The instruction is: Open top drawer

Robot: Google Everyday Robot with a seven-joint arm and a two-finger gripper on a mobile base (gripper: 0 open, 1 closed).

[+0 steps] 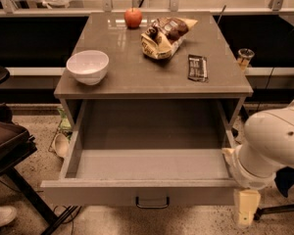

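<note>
The top drawer of the grey-beige cabinet stands pulled far out toward me, its deep plain grey box empty. A small dark bar handle sits at the centre of its front. My white arm comes in from the right. My gripper hangs low just outside the drawer front's right corner, below the front's top edge and not on the handle. No other drawers show.
On the cabinet top are a white bowl, a red apple, a snack bag and a dark wrapped bar. A black stand stands left of the drawer. A cup is at right.
</note>
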